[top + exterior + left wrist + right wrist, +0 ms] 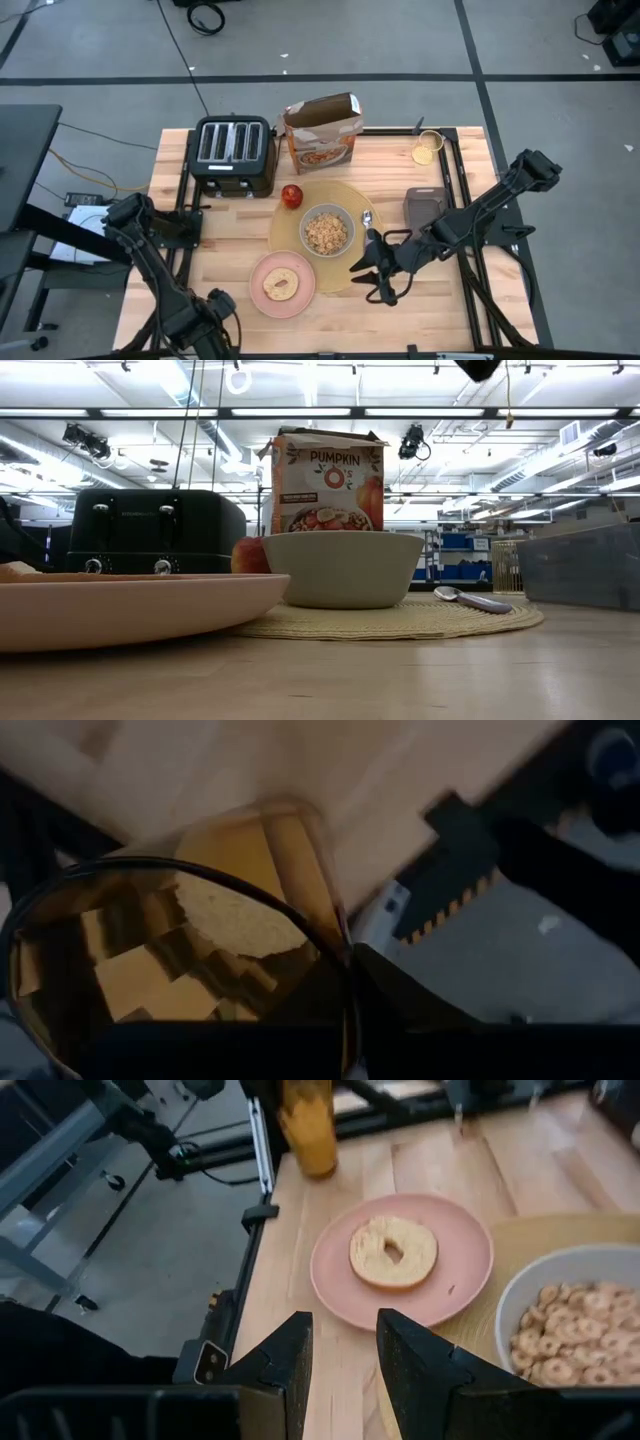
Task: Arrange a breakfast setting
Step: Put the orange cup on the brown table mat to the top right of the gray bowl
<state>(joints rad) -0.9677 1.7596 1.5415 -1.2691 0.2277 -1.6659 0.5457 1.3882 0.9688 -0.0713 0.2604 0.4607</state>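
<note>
My left claw, lower left of the high view, was clamped on the amber glass. My right claw, fingers narrowly parted, held nothing, just right of the tan placemat. One grey bowl held cereal; one pink plate held one toasted bread. Only the wrist views showed the glass.

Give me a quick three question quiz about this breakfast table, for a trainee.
1. True or false: the bread lies on the plate.
2. What is in the bowl? A cereal, B milk, C nothing.
3. Fill in: the spoon lies on the ___.
Key: 1 true; 2 A; 3 placemat.
</note>
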